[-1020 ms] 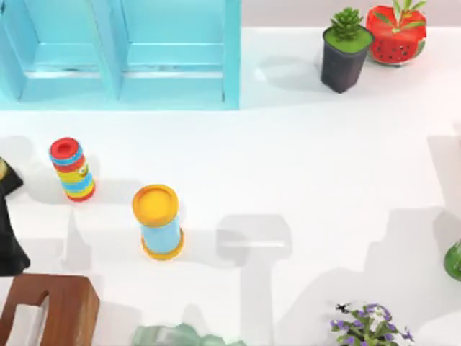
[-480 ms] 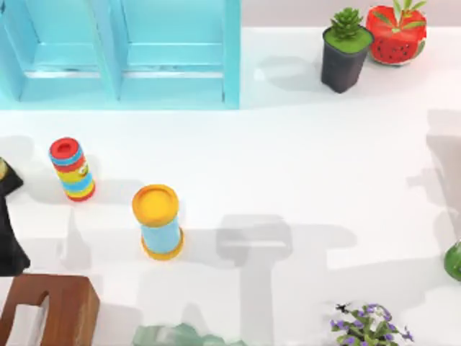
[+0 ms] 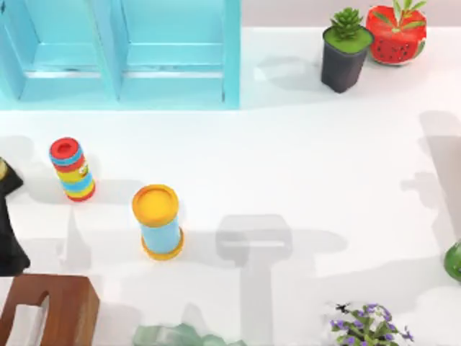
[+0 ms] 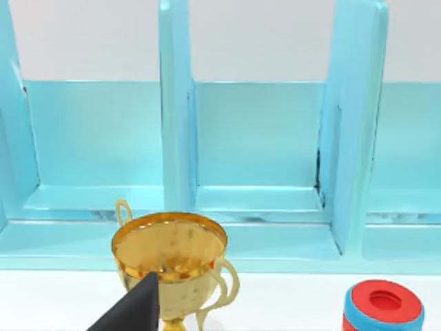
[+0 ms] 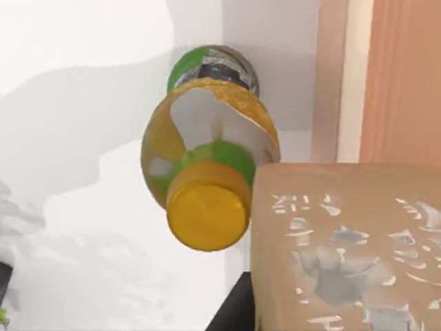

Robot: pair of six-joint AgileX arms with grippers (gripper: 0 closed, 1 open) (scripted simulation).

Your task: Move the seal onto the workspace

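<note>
**Colours on the desk**

The desk (image 3: 302,144) is plain white and the shelf (image 3: 122,54) light blue. The seal (image 5: 344,248) is tan with pale flecked marks. A bottle (image 5: 207,172) shows green, white and yellow, and the trophy (image 4: 170,252) gold.

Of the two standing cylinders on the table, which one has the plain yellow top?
The blue cylinder, nearer the table's middle: yellow cap and base, light-blue body. The other, the striped cylinder to its left, has a red top and bands of several colours.
</note>
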